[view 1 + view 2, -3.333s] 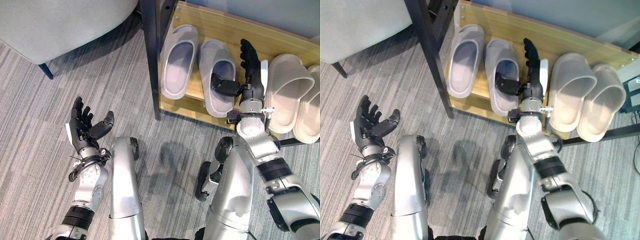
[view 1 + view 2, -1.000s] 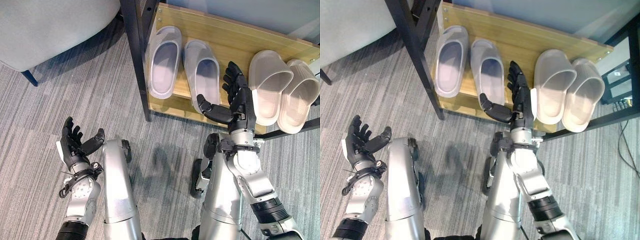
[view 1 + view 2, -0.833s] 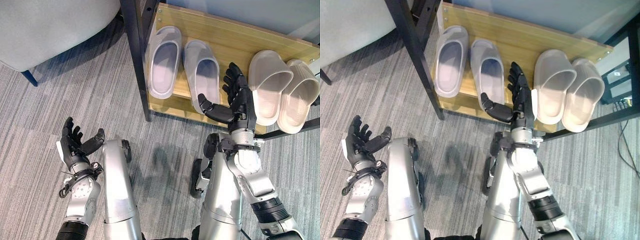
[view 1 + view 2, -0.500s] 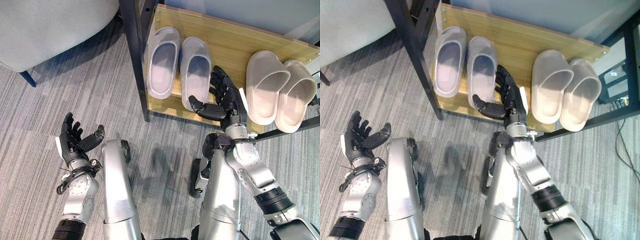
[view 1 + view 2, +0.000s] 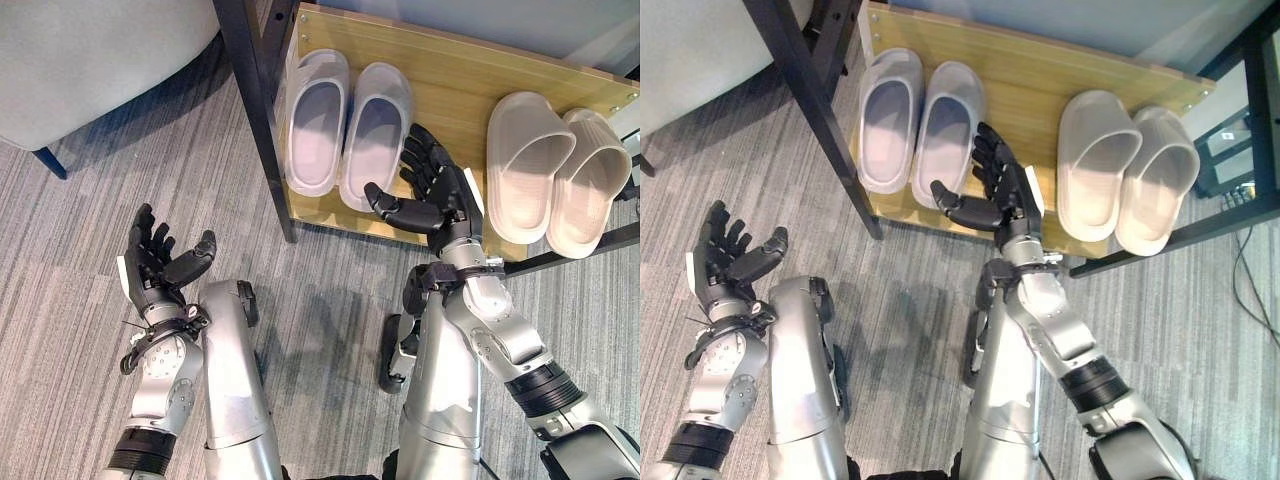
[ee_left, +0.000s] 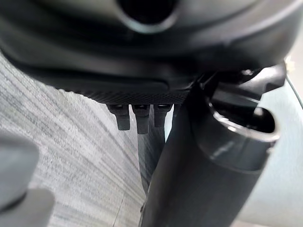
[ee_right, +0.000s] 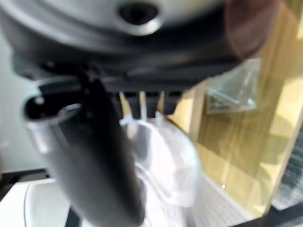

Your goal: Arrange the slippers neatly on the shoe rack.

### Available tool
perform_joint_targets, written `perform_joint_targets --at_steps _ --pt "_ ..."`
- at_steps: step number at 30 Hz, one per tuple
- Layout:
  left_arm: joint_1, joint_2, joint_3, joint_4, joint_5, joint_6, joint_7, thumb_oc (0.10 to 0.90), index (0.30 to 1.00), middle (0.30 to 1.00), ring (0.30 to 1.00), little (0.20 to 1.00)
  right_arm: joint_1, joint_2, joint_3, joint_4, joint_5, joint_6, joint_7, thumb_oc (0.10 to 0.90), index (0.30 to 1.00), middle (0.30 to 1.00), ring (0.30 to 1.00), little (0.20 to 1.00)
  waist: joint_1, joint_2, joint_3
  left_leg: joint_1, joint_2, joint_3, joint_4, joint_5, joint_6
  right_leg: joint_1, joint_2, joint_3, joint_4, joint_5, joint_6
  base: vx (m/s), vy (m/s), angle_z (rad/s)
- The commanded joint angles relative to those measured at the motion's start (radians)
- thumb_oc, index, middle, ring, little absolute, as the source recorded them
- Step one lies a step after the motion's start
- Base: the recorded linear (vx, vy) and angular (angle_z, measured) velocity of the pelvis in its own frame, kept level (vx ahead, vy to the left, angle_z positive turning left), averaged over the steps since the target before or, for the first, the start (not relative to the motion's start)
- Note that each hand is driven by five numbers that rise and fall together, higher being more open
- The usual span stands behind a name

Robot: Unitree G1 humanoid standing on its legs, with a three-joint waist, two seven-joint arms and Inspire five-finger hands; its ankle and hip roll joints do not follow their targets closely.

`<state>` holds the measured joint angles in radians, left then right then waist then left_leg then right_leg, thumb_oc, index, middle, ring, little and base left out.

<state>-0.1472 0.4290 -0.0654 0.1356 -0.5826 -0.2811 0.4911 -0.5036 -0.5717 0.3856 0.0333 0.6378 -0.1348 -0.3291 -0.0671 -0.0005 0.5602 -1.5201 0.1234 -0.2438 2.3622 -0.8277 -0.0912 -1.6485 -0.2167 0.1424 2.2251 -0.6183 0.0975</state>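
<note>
Two pale lilac slippers (image 5: 345, 133) lie side by side, touching, at the left end of the wooden shoe rack (image 5: 455, 75), toes toward the back. Two cream slippers (image 5: 552, 172) sit at its right end, overlapping each other and angled. The right hand (image 5: 432, 193) hovers over the rack's front edge between the two pairs, just beside the right lilac slipper, fingers spread and thumb stretched toward it, holding nothing. The left hand (image 5: 152, 267) is raised over the grey striped carpet (image 5: 90, 240), palm facing inward, fingers loosely spread, empty. A grey upholstered seat (image 5: 90, 55) stands at the upper left, beside the rack's black post (image 5: 250, 110).
</note>
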Motion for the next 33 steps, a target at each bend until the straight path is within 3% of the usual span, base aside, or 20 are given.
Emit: perform_joint_targets --at_steps 1,7,13,20,24,27,28,33 --pt "-0.027 0.005 -0.048 -0.044 0.061 -0.081 -0.006 0.8 0.9 0.9 0.9 0.9 -0.044 0.041 0.072 -0.036 -0.018 -0.035 0.055 0.8 0.9 0.9 0.9 0.9 0.089 0.027 -0.04 -0.05 -0.064 -0.068 -0.037 0.069 0.0 0.079 -0.033 0.054 0.05 -0.113 -0.013 0.0 0.0 0.0" --pt "-0.039 -0.002 -0.058 -0.029 0.063 -0.09 -0.008 0.8 0.9 0.9 0.9 0.9 -0.078 0.073 0.057 0.03 -0.041 -0.044 0.034 0.8 0.9 0.9 0.9 0.9 0.092 0.031 -0.04 -0.05 -0.067 -0.066 -0.035 0.069 0.0 0.079 -0.035 0.053 0.053 -0.116 -0.01 0.0 0.0 0.0" --pt "-0.037 -0.019 -0.058 -0.015 0.056 -0.093 -0.009 0.8 0.9 0.9 0.9 0.9 -0.066 0.094 -0.005 0.071 -0.17 -0.047 -0.028 0.8 0.9 0.9 0.9 0.9 0.094 0.032 -0.04 -0.05 -0.07 -0.066 -0.032 0.066 0.004 0.079 -0.036 0.053 0.058 -0.12 -0.009 0.0 0.0 0.0" --pt "-0.031 -0.024 -0.059 -0.007 0.094 -0.094 -0.002 0.8 0.9 0.9 0.9 0.9 -0.019 0.113 -0.048 0.05 -0.172 -0.08 -0.024 0.8 0.9 0.9 0.9 0.9 0.092 0.031 -0.04 -0.05 -0.074 -0.062 -0.028 0.062 0.006 0.079 -0.036 0.053 0.062 -0.125 -0.009 0.0 0.002 0.0" --pt "-0.028 -0.006 -0.067 -0.006 0.164 -0.086 -0.012 0.8 0.9 0.9 0.9 0.9 0.057 0.124 -0.135 -0.011 -0.291 -0.105 -0.073 0.8 0.9 0.9 0.9 0.9 0.081 0.03 -0.04 -0.05 -0.074 -0.058 -0.025 0.059 0.009 0.079 -0.037 0.055 0.063 -0.129 -0.008 0.01 0.006 0.0" --pt "-0.022 -0.01 -0.067 -0.007 0.177 -0.09 -0.005 0.8 0.9 0.9 0.9 0.9 0.093 0.153 -0.167 -0.051 -0.308 -0.13 -0.095 0.8 0.9 0.9 0.9 0.9 0.078 0.03 -0.04 -0.05 -0.073 -0.056 -0.023 0.058 0.011 0.079 -0.036 0.055 0.066 -0.132 -0.009 0.01 0.006 0.01" --pt "-0.013 -0.014 -0.068 -0.003 0.183 -0.093 -0.003 0.8 0.9 0.9 0.9 0.9 0.115 0.162 -0.204 -0.097 -0.375 -0.143 -0.124 0.8 0.9 0.9 0.9 0.9 0.071 0.028 -0.04 -0.05 -0.075 -0.055 -0.021 0.056 0.014 0.079 -0.035 0.053 0.066 -0.133 -0.01 0.0 0.0 0.0" --pt "0.003 -0.012 -0.073 -0.002 0.205 -0.092 0.003 0.8 0.9 0.9 0.9 0.9 0.152 0.168 -0.247 -0.185 -0.511 -0.14 -0.189 0.8 0.9 0.9 0.9 0.9 0.063 0.026 -0.04 -0.05 -0.073 -0.054 -0.016 0.055 0.018 0.079 -0.033 0.053 0.067 -0.136 -0.011 0.0 0.0 0.0"
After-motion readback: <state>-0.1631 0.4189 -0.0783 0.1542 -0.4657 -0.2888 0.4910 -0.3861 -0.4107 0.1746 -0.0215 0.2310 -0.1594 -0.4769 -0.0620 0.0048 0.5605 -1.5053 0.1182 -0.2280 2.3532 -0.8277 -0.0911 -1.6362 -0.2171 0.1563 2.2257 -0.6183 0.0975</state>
